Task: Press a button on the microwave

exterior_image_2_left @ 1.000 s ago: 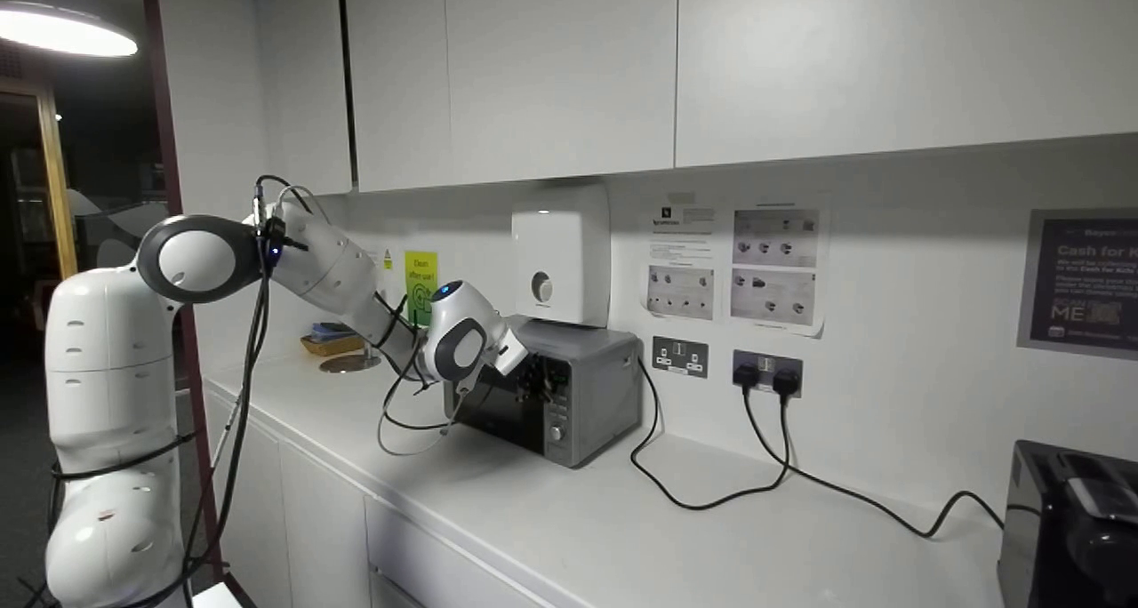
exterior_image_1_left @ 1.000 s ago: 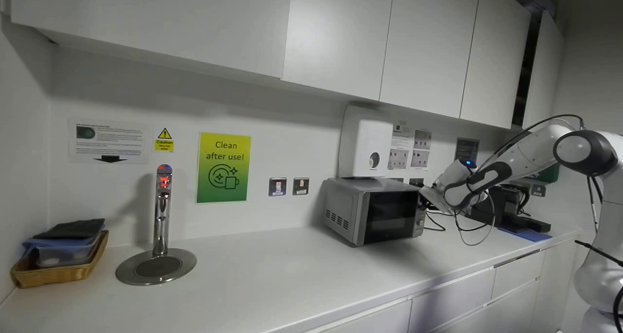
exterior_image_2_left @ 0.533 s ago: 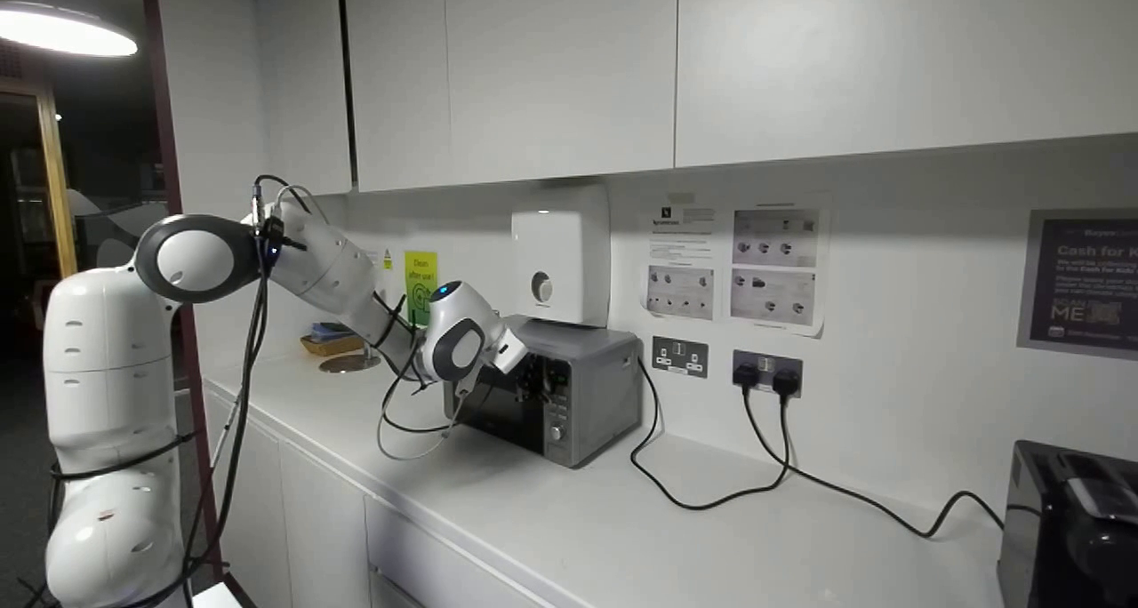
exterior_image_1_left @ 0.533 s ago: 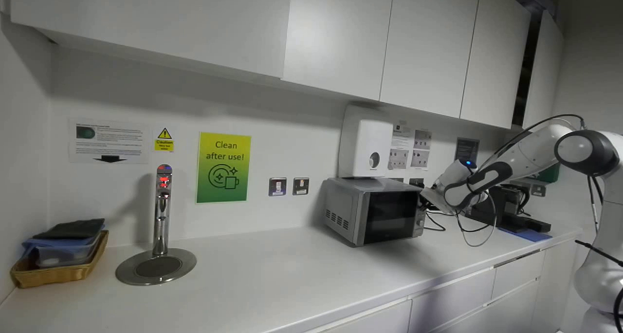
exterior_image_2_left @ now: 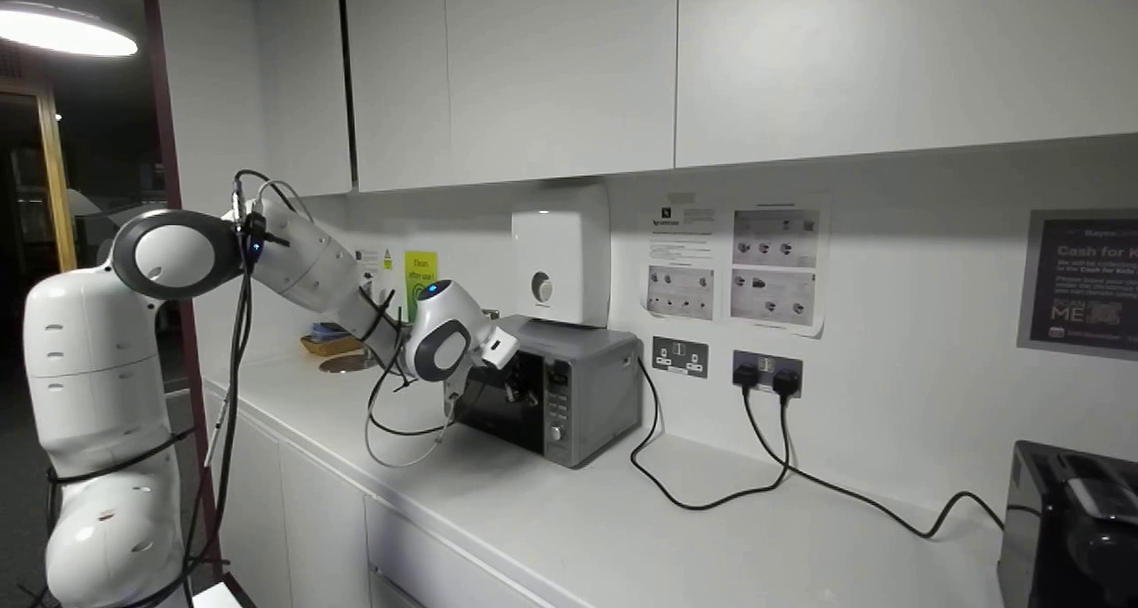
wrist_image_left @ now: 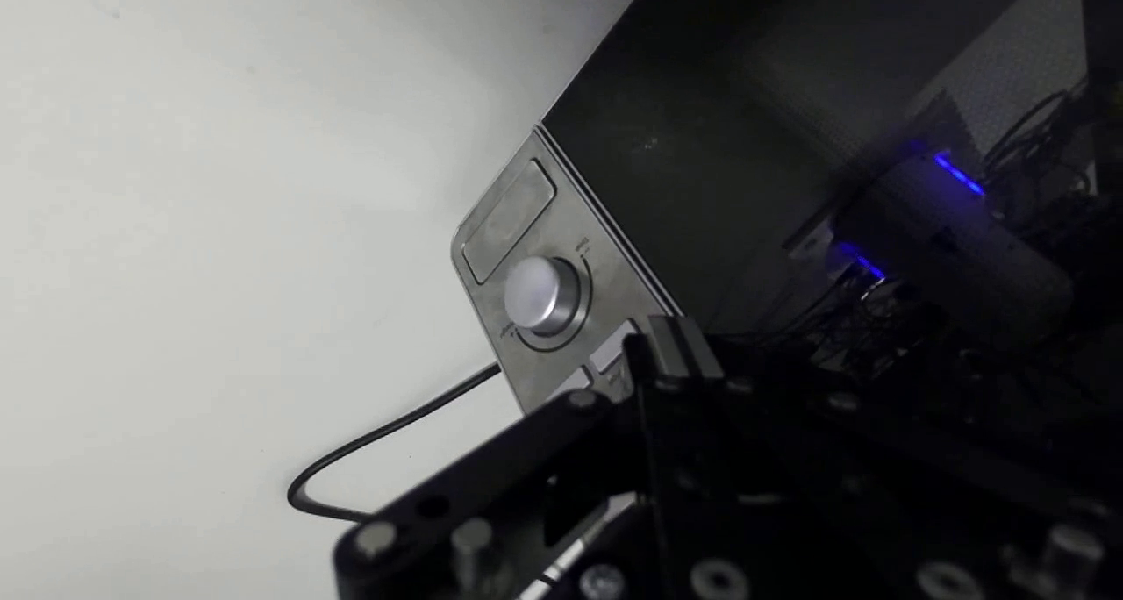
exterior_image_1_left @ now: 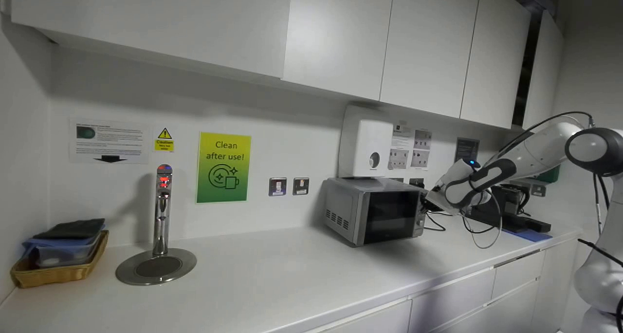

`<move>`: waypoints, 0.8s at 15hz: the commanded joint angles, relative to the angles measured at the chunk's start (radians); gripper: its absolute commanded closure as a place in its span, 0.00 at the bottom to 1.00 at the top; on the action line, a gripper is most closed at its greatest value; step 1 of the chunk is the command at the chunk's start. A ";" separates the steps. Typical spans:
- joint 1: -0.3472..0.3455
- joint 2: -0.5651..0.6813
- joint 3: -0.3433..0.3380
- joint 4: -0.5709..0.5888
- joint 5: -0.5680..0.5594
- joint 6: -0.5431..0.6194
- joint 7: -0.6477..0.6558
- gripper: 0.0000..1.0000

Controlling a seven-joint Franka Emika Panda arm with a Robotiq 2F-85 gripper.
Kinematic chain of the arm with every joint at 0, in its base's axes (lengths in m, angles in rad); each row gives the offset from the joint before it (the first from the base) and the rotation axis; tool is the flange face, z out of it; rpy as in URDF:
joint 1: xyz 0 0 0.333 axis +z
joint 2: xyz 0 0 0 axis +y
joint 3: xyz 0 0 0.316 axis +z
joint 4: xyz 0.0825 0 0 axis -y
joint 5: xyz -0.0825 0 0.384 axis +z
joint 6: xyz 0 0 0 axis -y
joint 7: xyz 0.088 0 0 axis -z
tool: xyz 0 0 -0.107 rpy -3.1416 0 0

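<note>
Microwave unmoved; closed jaws have drawn back from its control panel.

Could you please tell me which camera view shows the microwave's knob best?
The wrist view does: the knob is large, close and unobstructed there. In both exterior views it is only a small detail, low on the front of the microwave.

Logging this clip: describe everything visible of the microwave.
The microwave is a boxy, silver-grey, metal-looking oven standing upright on the white counter. Its dark, glossy door is shut; the control panel beside it carries buttons and a round knob. The shut gripper is close in front; contact cannot be told.
</note>
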 commanded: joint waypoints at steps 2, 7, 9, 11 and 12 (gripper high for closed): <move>0.062 -0.115 -0.047 -0.067 0.129 -0.085 -0.215 1.00; 0.087 -0.195 -0.077 -0.085 0.200 -0.195 -0.375 1.00; 0.080 -0.227 -0.081 -0.090 0.188 -0.244 -0.408 1.00; 0.074 -0.258 -0.085 -0.094 0.176 -0.296 -0.444 1.00; 0.074 -0.270 -0.089 -0.092 0.177 -0.324 -0.464 1.00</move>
